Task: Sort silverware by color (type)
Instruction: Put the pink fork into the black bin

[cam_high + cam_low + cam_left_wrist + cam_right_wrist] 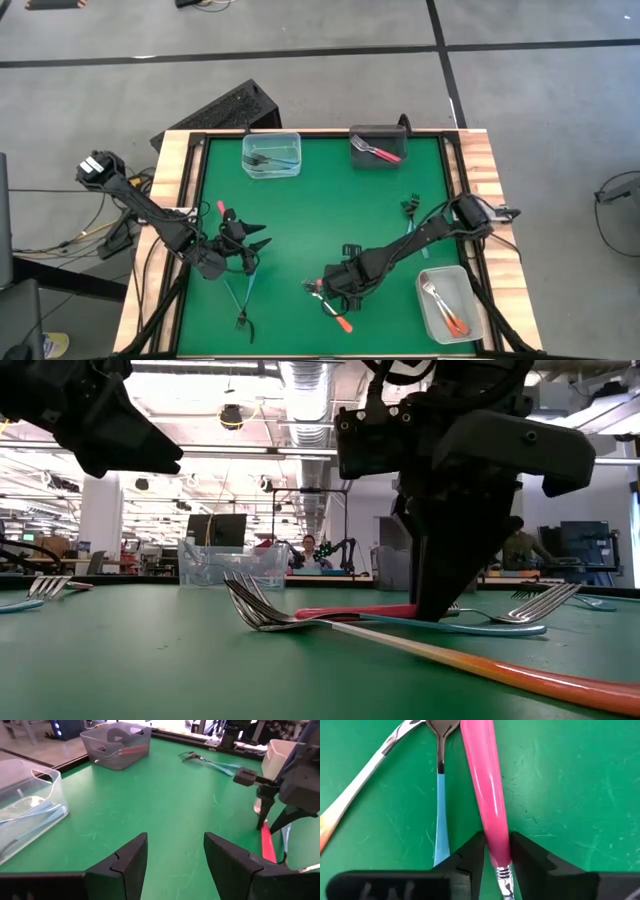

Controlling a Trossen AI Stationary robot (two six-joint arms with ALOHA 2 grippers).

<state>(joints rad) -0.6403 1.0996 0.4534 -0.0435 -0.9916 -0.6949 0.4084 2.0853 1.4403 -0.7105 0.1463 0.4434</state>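
Note:
My right gripper stands over a small heap of forks near the table's front middle, shut on a pink-handled fork. Beside that fork lie a blue-handled fork and an orange-handled one, all flat on the green mat. My left gripper hovers open and holds nothing at the left, above two blue forks on the mat. More blue forks lie at the right. My right gripper pinches the pink handle between its two fingers, at the end where it meets the metal neck. The fingers come steeply from above and lie across the handle. The fork lies flat on the mat.
A clear tub with blue forks stands at the far edge, and a dark tub with a red fork is to its right. A pale tub with orange forks sits at the front right. The mat's middle is bare.

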